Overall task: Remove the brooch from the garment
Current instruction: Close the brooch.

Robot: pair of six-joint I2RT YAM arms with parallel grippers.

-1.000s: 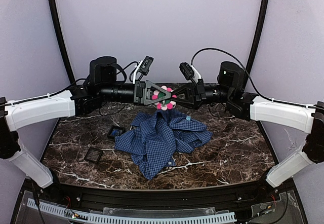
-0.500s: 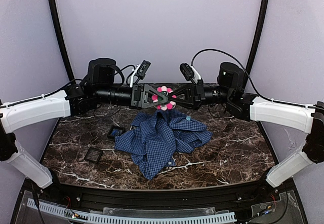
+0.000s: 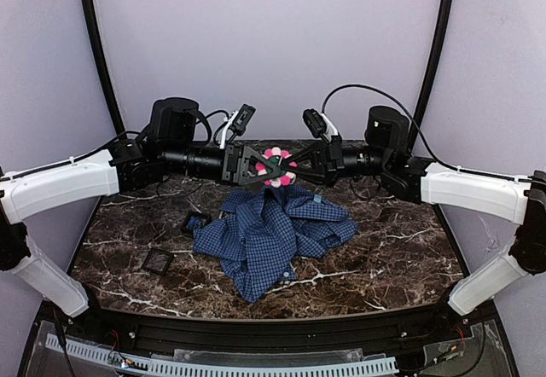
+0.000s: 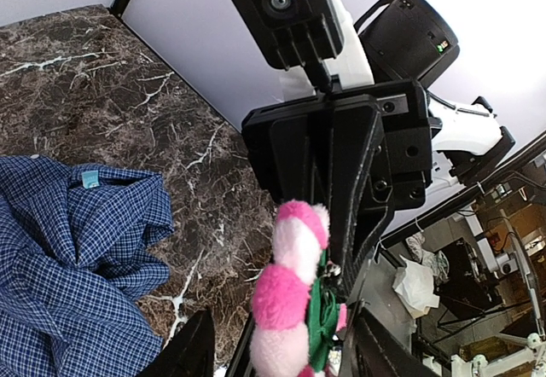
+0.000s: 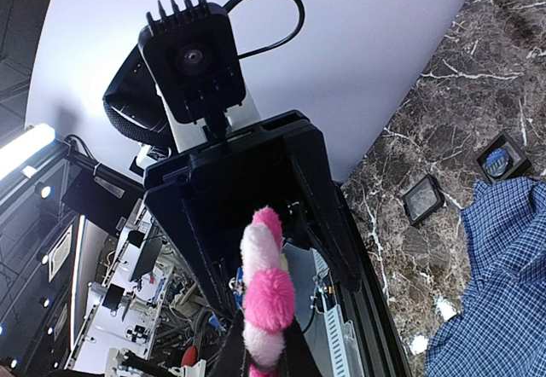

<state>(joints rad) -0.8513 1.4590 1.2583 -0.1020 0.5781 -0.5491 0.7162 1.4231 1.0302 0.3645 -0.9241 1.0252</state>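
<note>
Two grippers are seen tip to tip. The brooch is pinched by the right gripper, jaws almost closed. It is flanked by the left gripper, jaws parted partway, with a gap on one side. The garment is heaped on the table, with the brooch at its twelve o'clock.

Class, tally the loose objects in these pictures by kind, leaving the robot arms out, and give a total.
Pink flower brooch: 1
Checked blue shirt: 1
Black square trays: 2
Total: 4
</note>
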